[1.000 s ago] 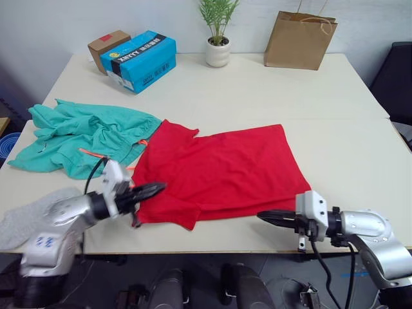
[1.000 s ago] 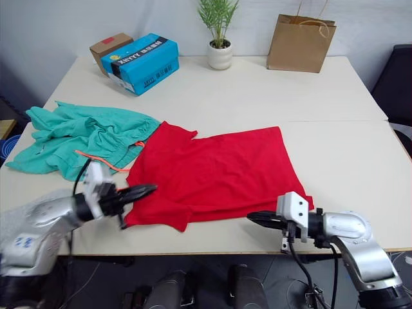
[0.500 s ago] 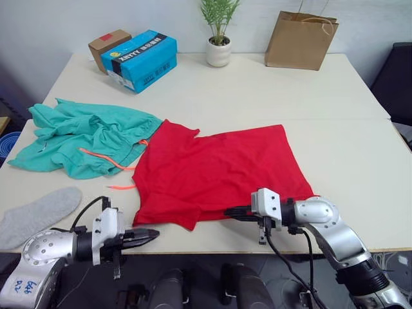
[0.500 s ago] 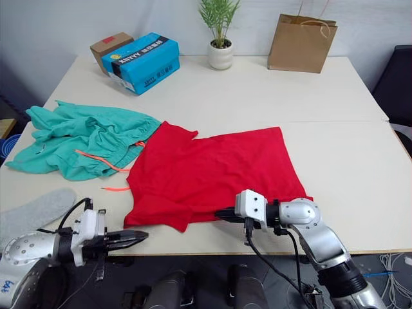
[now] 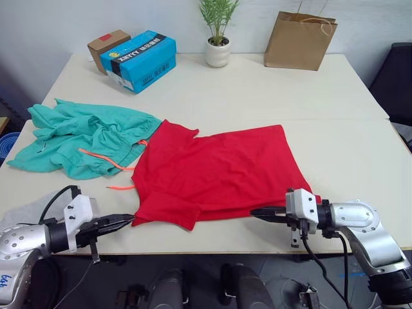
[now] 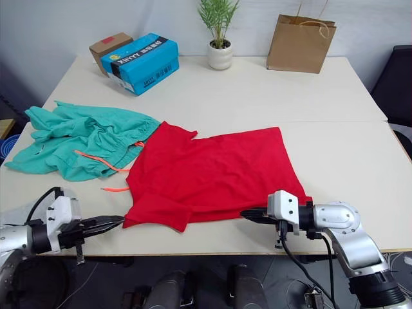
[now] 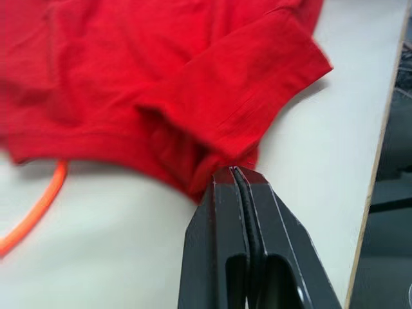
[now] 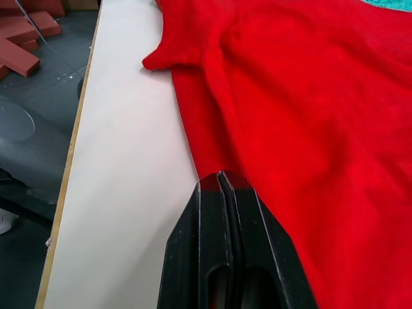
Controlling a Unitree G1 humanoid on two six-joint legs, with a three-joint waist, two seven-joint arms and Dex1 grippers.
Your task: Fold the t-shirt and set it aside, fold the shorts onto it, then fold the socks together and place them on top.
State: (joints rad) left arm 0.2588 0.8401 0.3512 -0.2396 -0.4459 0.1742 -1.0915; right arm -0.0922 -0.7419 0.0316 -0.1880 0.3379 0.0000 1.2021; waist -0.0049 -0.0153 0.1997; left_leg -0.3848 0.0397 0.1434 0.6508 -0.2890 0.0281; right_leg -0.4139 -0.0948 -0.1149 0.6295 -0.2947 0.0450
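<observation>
Red cotton lies half-folded across the near middle of the table — the t-shirt, with one sleeve turned under at its near left corner. My left gripper is low at the table's near edge with its two fingers pressed flat together; in the left wrist view the tips touch the hem at that corner, but I cannot tell if any cloth is really between them. My right gripper is also closed to a thin wedge, its tips at the near hem of the shirt on the right side, resting on or just over the fabric.

The shorts sit crumpled at the far left, touching the shirt's collar side, and their orange drawstring trails out just beside the left corner. One grey sock lies near the left edge.

What may go wrong, as I judge it: if I pull up now with closed fingers, the hem can slip away — then only one side lifts and the fold comes out crooked. The left fingers could also catch the drawstring and drag the shorts along.
</observation>
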